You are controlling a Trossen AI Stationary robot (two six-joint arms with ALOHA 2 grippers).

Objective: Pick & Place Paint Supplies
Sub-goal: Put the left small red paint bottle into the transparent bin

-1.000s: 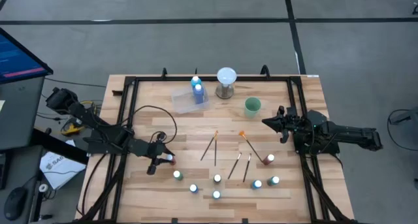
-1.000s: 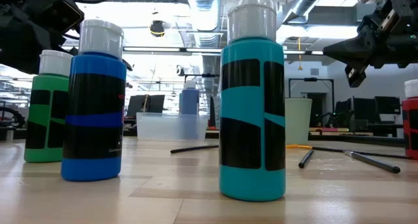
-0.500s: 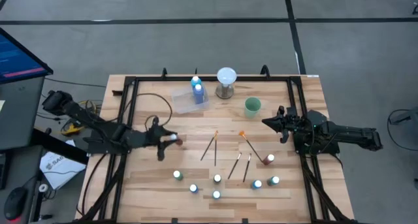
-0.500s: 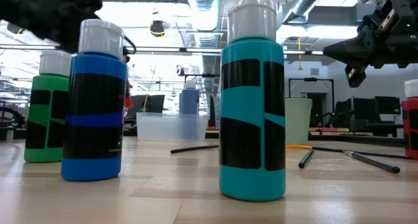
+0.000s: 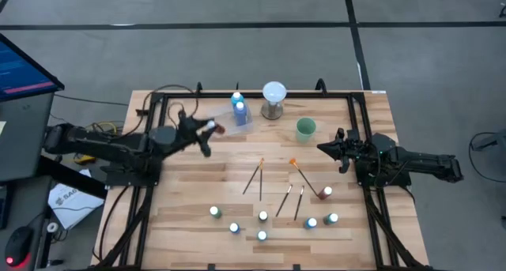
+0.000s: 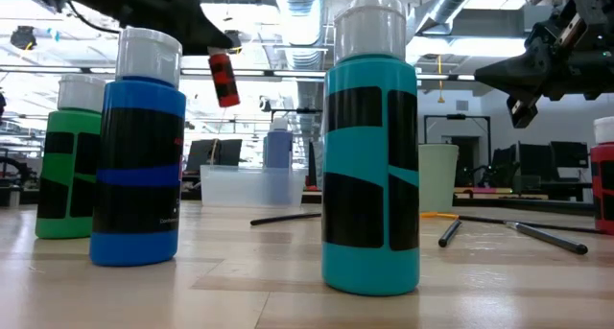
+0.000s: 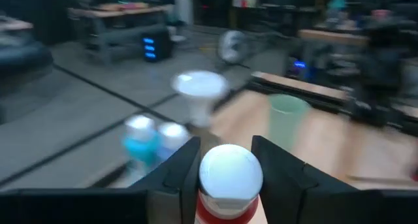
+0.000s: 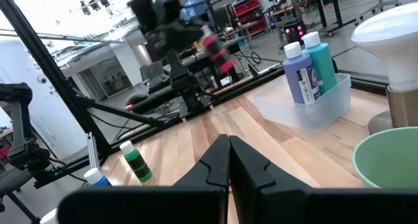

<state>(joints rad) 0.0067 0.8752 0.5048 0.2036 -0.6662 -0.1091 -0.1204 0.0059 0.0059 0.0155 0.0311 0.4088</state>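
The clear plastic bin (image 5: 229, 119) lies on the table (image 5: 348, 231) at about 11 o'clock from the middle of the board. Two bottles stand inside it, one with a blue-purple body (image 8: 300, 79) and one turquoise (image 8: 321, 66), both with white caps. The green cup (image 5: 306, 129) stands at about 1 o'clock, beside the white globe (image 5: 273, 93); what is in the cup, I cannot tell.

The left gripper (image 5: 207, 129) is in the air just beside the bin, at its 9 o'clock side. Its fingers (image 7: 183, 164) hold a red bottle (image 6: 223, 78) by the sides, and the white cap points back towards the wrist. In the low view this bottle hangs tilted above the table, not touching anything.

The right gripper (image 5: 322, 148) waits at 3 o'clock, near the cup, with its fingers pressed together and holding nothing.

Other bottles stand in a loose row at 6 o'clock: among them a green one (image 6: 67, 156), a blue one (image 6: 142, 147) and a teal one (image 6: 370, 147). A red bottle (image 5: 326, 192) stands at 4 o'clock. The brushes (image 5: 273, 188) lie flat around the centre of the table, well apart from the bin.
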